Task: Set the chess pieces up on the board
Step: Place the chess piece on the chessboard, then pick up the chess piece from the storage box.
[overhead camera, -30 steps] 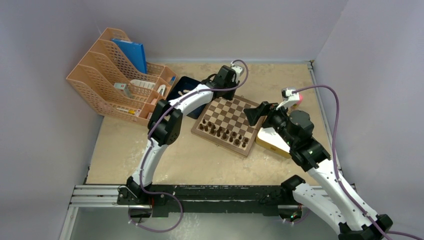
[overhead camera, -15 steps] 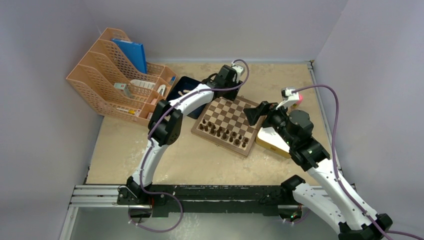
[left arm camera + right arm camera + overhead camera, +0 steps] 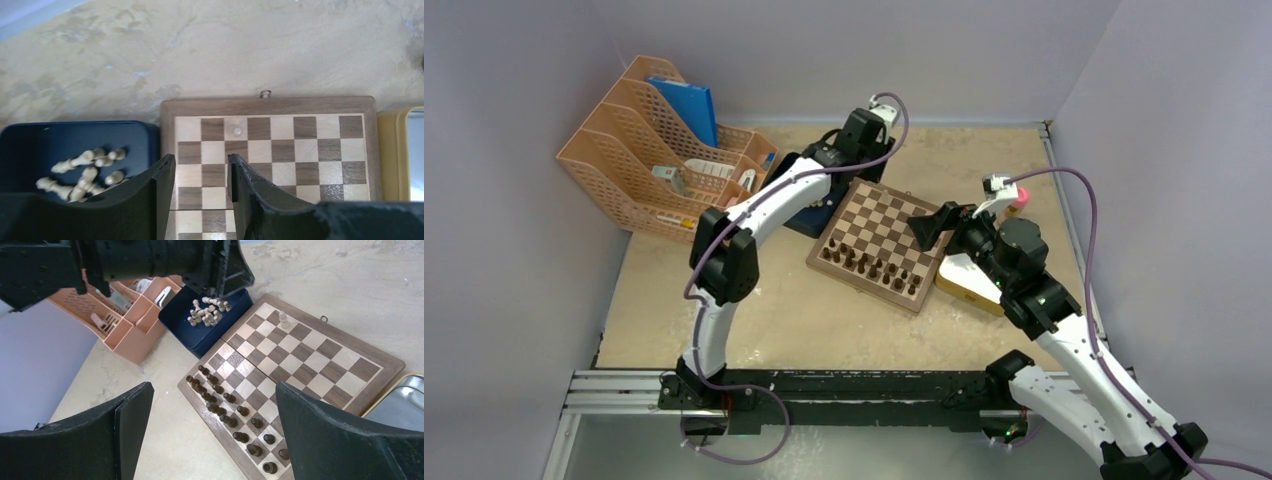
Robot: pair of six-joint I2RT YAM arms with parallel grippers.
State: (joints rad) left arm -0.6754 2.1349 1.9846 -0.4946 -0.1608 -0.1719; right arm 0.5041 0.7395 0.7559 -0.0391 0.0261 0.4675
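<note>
**Board [image 3: 879, 240] at the middle of the desk [image 3: 774, 320], one light piece [image 3: 234, 131] stood on its far row.**
The other light pieces [image 3: 82, 172] are heaped in a blue tray [image 3: 80, 125] beside it, toward the far edge; the left gripper [image 3: 201, 160] and right gripper [image 3: 214, 390] are spread apart, empty.

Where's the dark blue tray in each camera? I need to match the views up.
Top external: the dark blue tray is upper centre-left, partly hidden under the left arm.
Left wrist: lower left, with light chess pieces inside.
Right wrist: upper centre, left of the board.
Shared landmark: the board, which lies right beside the tray in every view.
</note>
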